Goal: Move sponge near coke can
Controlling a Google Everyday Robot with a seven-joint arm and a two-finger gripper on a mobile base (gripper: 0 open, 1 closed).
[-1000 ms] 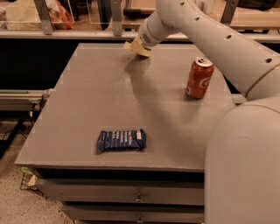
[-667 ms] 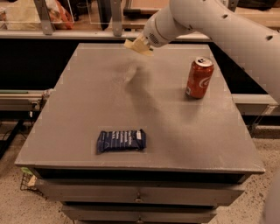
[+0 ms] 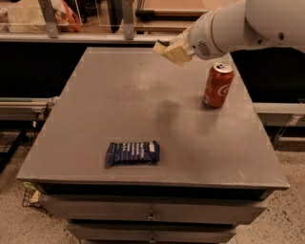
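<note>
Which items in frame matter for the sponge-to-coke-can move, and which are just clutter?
Job:
- sponge, held aloft by the gripper at the far side of the table
- coke can, upright, on the right

Lying about:
- dark blue snack wrapper, near the front edge
- orange bag, behind the table

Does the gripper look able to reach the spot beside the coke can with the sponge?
Probably yes: the gripper holds the sponge in the air close to the coke can, nothing between them.

- Grey flat table point(image 3: 119, 100), drawers beneath.
- Red aluminium coke can point(image 3: 218, 86) upright, far right.
- Dark blue snack wrapper point(image 3: 132, 153) flat, near left.
- The gripper point(image 3: 172, 49) above far edge, clasping pale sponge point(image 3: 177, 53).
</note>
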